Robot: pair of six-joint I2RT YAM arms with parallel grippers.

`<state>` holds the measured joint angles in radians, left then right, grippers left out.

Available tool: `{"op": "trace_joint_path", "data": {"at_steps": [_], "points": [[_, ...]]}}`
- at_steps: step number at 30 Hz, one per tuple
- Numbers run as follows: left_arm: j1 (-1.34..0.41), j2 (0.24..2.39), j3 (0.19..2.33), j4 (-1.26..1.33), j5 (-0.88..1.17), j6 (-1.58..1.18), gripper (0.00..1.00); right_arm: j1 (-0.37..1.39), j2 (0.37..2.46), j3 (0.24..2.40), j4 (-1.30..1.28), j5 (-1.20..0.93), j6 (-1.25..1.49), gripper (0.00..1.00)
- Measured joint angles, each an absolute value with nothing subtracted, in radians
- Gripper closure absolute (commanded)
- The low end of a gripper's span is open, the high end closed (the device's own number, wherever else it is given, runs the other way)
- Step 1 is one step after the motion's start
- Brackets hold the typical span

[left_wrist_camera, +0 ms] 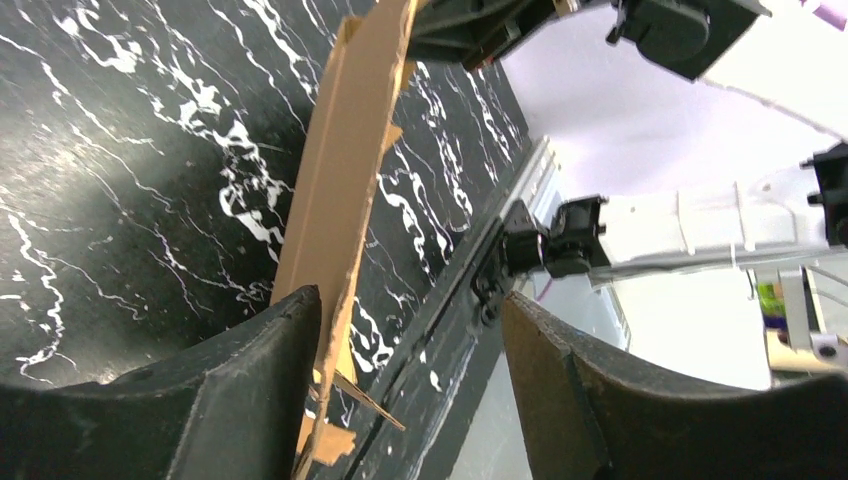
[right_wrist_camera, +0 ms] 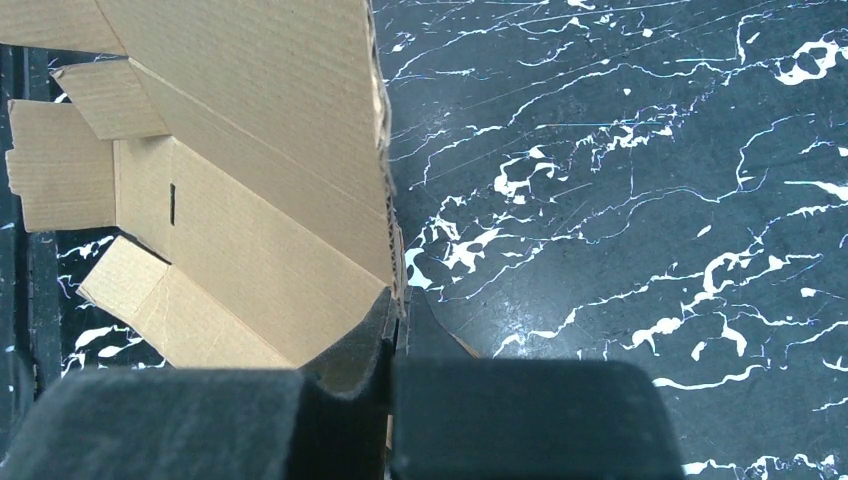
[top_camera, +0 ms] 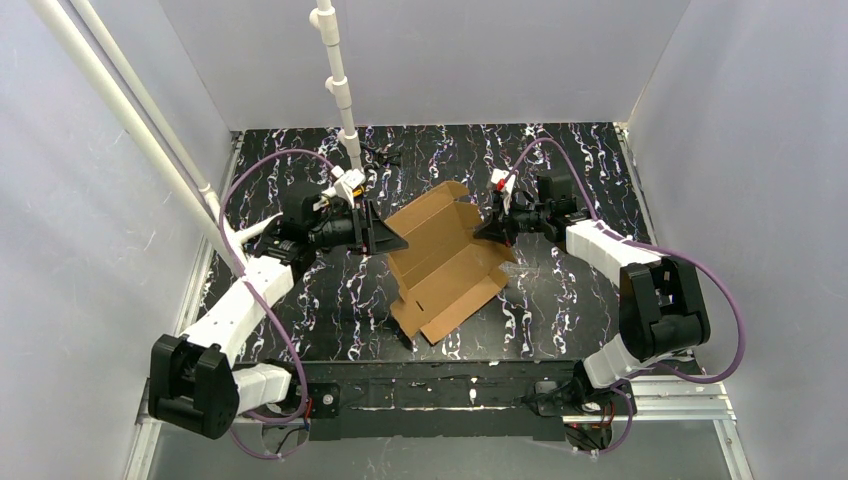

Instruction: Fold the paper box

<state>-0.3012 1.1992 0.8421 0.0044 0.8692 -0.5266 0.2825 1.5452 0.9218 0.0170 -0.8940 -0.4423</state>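
The paper box (top_camera: 445,262) is a brown cardboard piece, partly folded, with raised walls and flaps, on the black marbled table (top_camera: 560,160). My right gripper (top_camera: 492,228) is shut on the upper edge of its right wall. In the right wrist view the fingertips (right_wrist_camera: 398,322) pinch that wall, and the box's open inside (right_wrist_camera: 250,200) lies to the left. My left gripper (top_camera: 388,240) is at the box's left side. Its jaws (left_wrist_camera: 410,345) stand wide apart, and a cardboard wall (left_wrist_camera: 345,170) runs edge-on beside the left finger (left_wrist_camera: 270,365), clear of the right finger (left_wrist_camera: 560,385).
A white jointed pole (top_camera: 340,90) hangs from above behind the left gripper. Diagonal white pipes (top_camera: 130,120) cross the left wall. Grey walls enclose the table on three sides. A black rail (top_camera: 430,385) runs along the near edge between the arm bases.
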Motion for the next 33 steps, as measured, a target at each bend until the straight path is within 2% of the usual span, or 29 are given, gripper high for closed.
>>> {"op": "trace_joint_path", "data": {"at_steps": [10,15,20,26,33], "points": [[-0.308,1.155,0.812,0.005,0.732,-0.567,0.45,0.282,1.545,0.922,0.017,-0.893,-0.421,0.99],[-0.332,1.159,0.812,-0.034,0.696,-0.559,0.52,0.282,1.545,0.922,0.017,-0.892,-0.416,0.99],[-0.356,1.172,0.812,-0.035,0.683,-0.558,0.66,0.282,1.545,0.922,0.018,-0.889,-0.411,0.99],[-0.370,1.196,0.812,-0.022,0.678,-0.559,0.99,0.282,1.545,0.922,0.025,-0.884,-0.400,0.99],[-0.371,1.209,0.812,0.001,0.677,-0.533,1.00,0.279,1.545,0.922,0.028,-0.877,-0.394,0.99]]}}
